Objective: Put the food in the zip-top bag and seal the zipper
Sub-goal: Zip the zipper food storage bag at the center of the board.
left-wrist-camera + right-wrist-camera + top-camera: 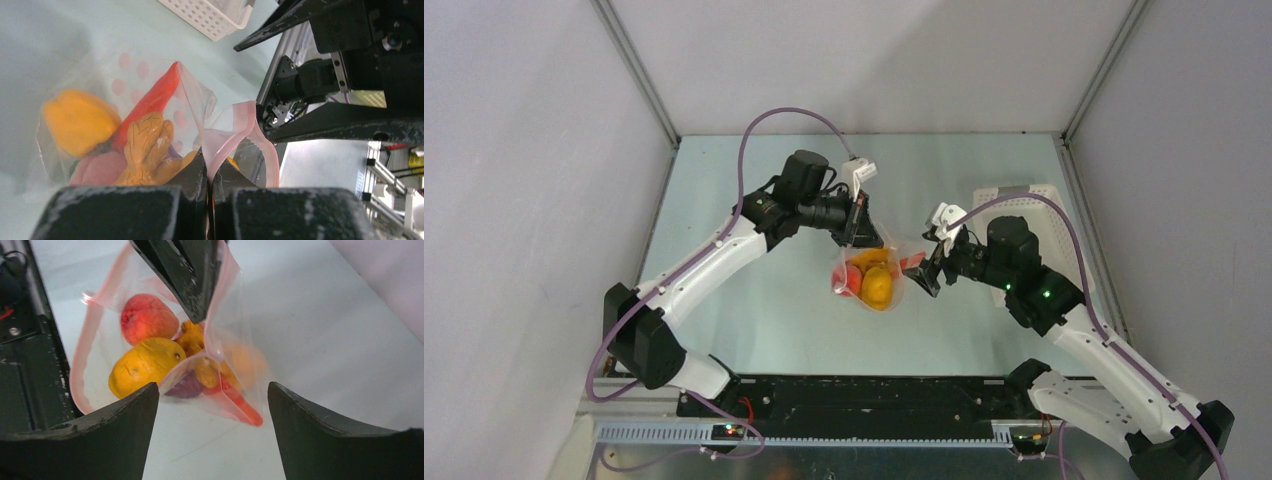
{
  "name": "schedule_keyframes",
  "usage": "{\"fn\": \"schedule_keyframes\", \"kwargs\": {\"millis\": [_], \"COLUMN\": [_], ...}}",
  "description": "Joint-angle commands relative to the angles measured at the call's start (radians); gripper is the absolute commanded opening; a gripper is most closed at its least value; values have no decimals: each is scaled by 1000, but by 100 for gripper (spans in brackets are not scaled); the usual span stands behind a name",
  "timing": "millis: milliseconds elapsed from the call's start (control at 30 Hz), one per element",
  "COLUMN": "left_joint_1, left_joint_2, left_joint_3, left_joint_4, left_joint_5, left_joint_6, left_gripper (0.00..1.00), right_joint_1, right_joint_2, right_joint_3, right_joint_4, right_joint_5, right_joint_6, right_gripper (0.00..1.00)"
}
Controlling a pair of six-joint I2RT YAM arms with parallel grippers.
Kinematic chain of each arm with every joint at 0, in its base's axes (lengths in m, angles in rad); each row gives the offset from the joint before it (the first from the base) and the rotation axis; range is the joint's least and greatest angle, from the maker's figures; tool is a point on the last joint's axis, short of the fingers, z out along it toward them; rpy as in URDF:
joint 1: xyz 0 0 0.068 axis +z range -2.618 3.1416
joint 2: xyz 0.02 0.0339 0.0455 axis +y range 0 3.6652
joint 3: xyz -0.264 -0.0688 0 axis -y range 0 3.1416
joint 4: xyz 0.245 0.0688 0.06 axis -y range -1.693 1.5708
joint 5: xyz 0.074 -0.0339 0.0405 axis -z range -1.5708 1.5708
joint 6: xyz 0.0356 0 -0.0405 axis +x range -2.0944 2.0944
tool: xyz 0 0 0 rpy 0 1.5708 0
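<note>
At zip-top bag (135, 70) rim: left pincer (210, 170) clamped on zipper (235, 125) | beside bag: right pincer (212, 387) apart, holding nothing | inside bag: food (145, 365)

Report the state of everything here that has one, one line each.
zip-top bag: mouth open, not sealed.
zipper: unsealed, pinched at one spot.
food: inside the bag.
left pincer: shut on the zipper.
right pincer: open, holding nothing, facing the bag.
</note>
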Motion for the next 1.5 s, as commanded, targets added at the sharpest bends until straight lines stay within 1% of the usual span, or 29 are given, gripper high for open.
{"fn": "schedule_keyframes", "kwargs": {"millis": [0,100,133,167,200,333,467,567,667,767,900,1033,1067,1100,1133,1167,1200,1233,1300,1400,1467], "left_joint_1": [-6,-8,-9,-10,-11,-11,-11,-15,-17,-21,-22,-24,-24,-23,-24,-24,-24,-23,-23,-23,-24], "left_joint_2": [-29,-41,-51,-56,-63,-69,-67,-66,-68,-78,-93,-92,-91,-89,-88,-88,-88,-89,-91,-96,-103], "left_joint_3": [16,6,-5,-14,-31,-40,-29,-21,-21,-30,-46,-47,-46,-47,-48,-49,-51,-53,-60,-70,-79], "left_joint_4": [31,32,37,41,51,39,35,26,17,20,37,44,43,44,46,49,55,59,73,99,115], "left_joint_5": [123,186,196,215,223,243,262,261,254,255,250,242,241,240,240,238,238,235,233,218,194], "left_joint_6": [88,146,158,184,222,281,294,299,304,306,304,298,297,295,293,288,285,279,267,243,220], "left_gripper": [5,6,6,7,9,9,7,6,3,2,3,3,3,3,4,4,4,4,4,5,11], "right_joint_1": [1,7,4,1,-10,-34,-35,-29,-14,-4,-2,-1,-1,-1,0,-1,0,0,-1,-3,-7], "right_joint_2": [19,43,44,41,38,14,29,59,85,101,107,109,109,107,107,104,102,98,91,81,76], "right_joint_3": [6,7,9,10,13,13,13,13,13,13,13,13,13,13,13,13,13,13,13,13,13], "right_joint_4": [77,0,-20,-54,-72,-126,-117,-47,14,48,71,67,59,56,48,43,32,28,25,38,52], "right_joint_5": [-195,-203,-221,-235,-282,-413,-429,-420,-385,-343,-333,-356,-358,-360,-360,-359,-359,-360,-361,-355,-343], "right_joint_6": [-70,-173,-230,-253,-300,-377,-365,-302,-284,-275,-269,-265,-265,-267,-268,-269,-273,-273,-268,-235,-202], "right_gripper": [82,82,83,83,83,84,83,78,74,72,66,54,48,44,34,30,22,18,8,0,0]}}
